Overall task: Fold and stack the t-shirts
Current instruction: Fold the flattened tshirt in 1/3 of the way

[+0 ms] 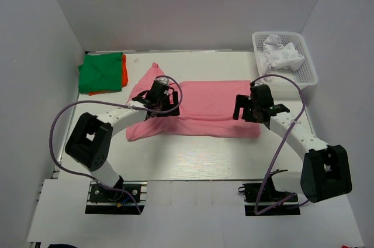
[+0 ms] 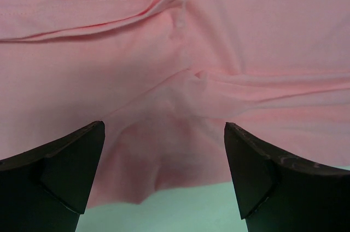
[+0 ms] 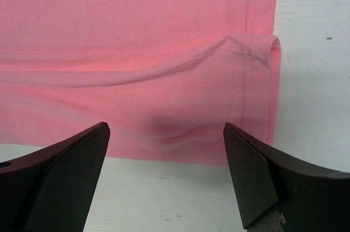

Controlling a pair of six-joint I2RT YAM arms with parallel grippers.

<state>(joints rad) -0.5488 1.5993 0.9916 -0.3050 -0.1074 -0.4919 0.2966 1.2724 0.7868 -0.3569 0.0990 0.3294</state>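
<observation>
Folding pink t-shirt (image 1: 204, 107): lengthwise fold judged done, cross fold not yet made. Lies as a long band across the middle of the desk (image 1: 193, 160). Right end square, stitched hem showing, one hem corner turned up. Left end rumpled, sleeve cloth splayed toward far-left and near-left. Ridge of creases under the left wrist camera; one long soft crease under the right.

Over the rumpled left end: left end effector (image 1: 156, 97), spread wide, nothing pinched, cloth loose beneath the gap. Over the right end, near the hem: right end effector (image 1: 257, 106), likewise spread wide and empty, with the near edge of the band just behind it.

Farther out, far-left corner: green t-shirt (image 1: 100, 72), folded, with orange t-shirt (image 1: 123, 71) showing at its right edge, apparently beneath. Judged to be the stack. Far-right corner: white t-shirt (image 1: 281, 55), crumpled in the mesh basket (image 1: 308, 72), not yet folded.

Next move, as judged: tuck or flatten the sleeve region, then pinch one end at its corners and carry it over the other. Calls for a low approach that catches both layers, not the top one alone. Risk: loose left end bunching under the fold.
</observation>
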